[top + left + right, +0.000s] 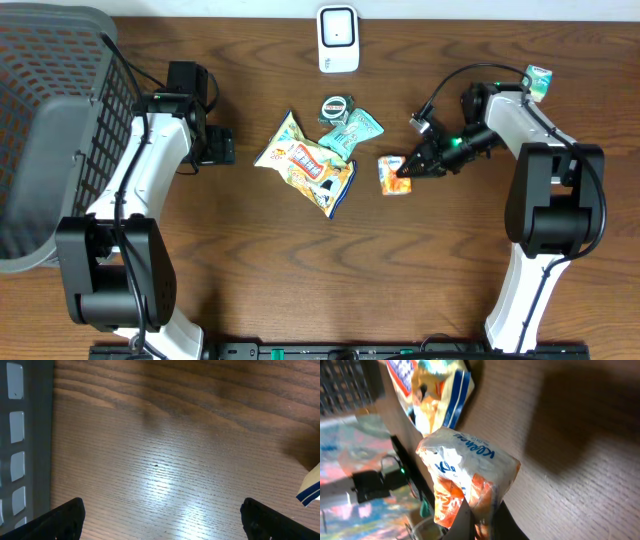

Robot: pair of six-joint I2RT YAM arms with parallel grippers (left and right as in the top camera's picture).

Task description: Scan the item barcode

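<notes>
A small orange-and-white tissue packet [391,174] lies in the middle right of the table. My right gripper [407,173] is shut on its right edge. The right wrist view shows the crinkled packet [465,472] pinched between the dark fingers of that gripper [482,516]. No barcode shows on it. A white scanner [338,39] stands at the table's back edge. My left gripper [216,146] hovers open over bare wood beside the basket, and its two fingertips [65,521] stand far apart with nothing between them.
A large yellow snack bag [305,165], a teal packet [356,129] and a small dark green box with a round label [335,108] lie in the table's middle. A dark mesh basket [50,120] fills the left side. A small teal-white carton [540,78] sits by the right arm.
</notes>
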